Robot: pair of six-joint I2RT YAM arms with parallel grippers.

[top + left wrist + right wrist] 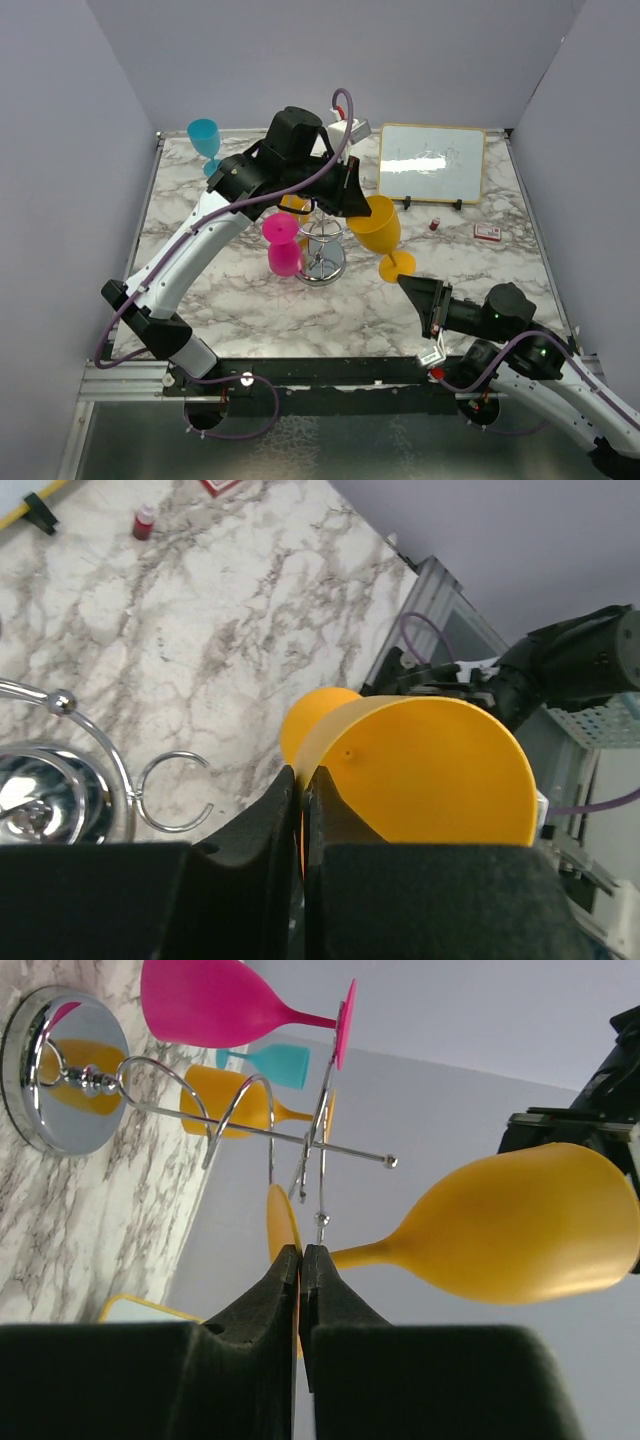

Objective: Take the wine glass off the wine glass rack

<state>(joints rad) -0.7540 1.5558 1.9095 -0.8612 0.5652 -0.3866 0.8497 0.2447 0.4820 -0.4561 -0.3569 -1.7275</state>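
the orange wine glass (pixel 378 228) is in the air just to the right of the wine glass rack (pixel 322 255), bowl above foot, at about the height of the rack's hooks. my left claw (pixel 300 780) is pinched almost closed on the wall of the bowl at its rim. my right claw (pixel 300 1252) is closed to a sliver on the edge of the round foot. so both of my claws carry the glass.

in the left wrist view the open hook ring beside the glass is bare, so i judge the stem is out of the rack. in the right wrist view a rack wire crosses close by the foot, so i can't be sure it is fully clear.

what is left, i think, is to draw it farther off and set it on the table (pixel 250 300).

a pink glass (pixel 282 245) and a second orange glass (pixel 225 1100) hang on the rack. a blue glass (pixel 203 138) stands at the back left.
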